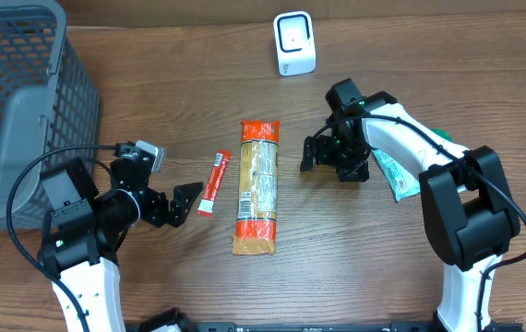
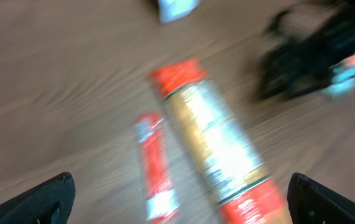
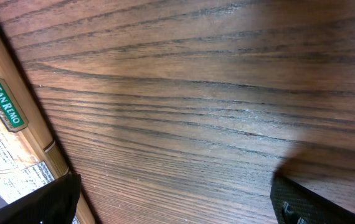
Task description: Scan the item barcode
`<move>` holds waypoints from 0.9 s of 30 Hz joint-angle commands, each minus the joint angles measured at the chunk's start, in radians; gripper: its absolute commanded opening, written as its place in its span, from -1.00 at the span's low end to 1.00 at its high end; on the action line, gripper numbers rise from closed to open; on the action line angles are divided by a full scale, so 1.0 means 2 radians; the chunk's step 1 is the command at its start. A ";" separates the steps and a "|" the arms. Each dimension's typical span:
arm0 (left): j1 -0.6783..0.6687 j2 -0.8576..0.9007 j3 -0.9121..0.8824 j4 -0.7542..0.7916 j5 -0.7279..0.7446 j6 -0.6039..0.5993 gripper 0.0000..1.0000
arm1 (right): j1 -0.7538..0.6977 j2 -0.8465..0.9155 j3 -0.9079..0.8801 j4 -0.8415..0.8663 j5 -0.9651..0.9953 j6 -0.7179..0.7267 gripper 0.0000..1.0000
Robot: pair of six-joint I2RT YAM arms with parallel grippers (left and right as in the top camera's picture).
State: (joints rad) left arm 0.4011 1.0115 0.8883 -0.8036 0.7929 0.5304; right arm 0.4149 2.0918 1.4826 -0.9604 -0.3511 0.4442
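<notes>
It looks like the pick-up step. The left claw (image 1: pixel 186 203) and right claw (image 1: pixel 314 150) are wide, empty. Next, grab the pasta pack (image 1: pixel 257 184) and show the scanner (image 1: pixel 294 43) at twelve o'clock.

Place: a robot test bench laid out like a shop checkout.
Surface: a wood-grain desk (image 1: pixel 152 92) fills every view.
Shop signs: a grey grid-walled shopping basket (image 1: pixel 69 101) stands at the left edge, and a small white scanner (image 1: pixel 294 43) stands upright at the far side.
Goods: a long pasta packet (image 1: pixel 257 184) labelled San Remo lies flat, with a slim red sachet (image 1: pixel 214 183) just beside it. A green-and-white packet (image 1: pixel 400 175) lies partly under an arm.
Lab signs: two black-and-white robot arms with loose cables reach in from the near edge, the left arm (image 1: pixel 88 277) and the right arm (image 1: pixel 401 129).
</notes>
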 commanded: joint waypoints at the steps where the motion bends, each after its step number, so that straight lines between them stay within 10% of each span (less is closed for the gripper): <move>1: 0.001 0.003 0.007 0.006 0.128 -0.032 0.99 | 0.001 -0.002 -0.002 0.003 0.001 -0.002 1.00; 8: 0.001 0.027 0.007 0.006 0.063 -0.120 1.00 | 0.001 -0.002 -0.002 0.003 0.005 -0.002 1.00; 14: 0.001 0.058 0.007 0.000 -0.200 -0.317 0.99 | 0.001 -0.002 -0.002 0.003 0.018 -0.002 1.00; 27: 0.001 0.077 0.007 0.028 -0.344 -0.402 1.00 | 0.014 -0.002 0.057 -0.005 -0.051 0.002 0.68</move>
State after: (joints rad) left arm 0.4011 1.1553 0.8883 -0.7532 0.1730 -0.1871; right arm 0.4198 2.0941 1.5063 -0.9478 -0.3866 0.4454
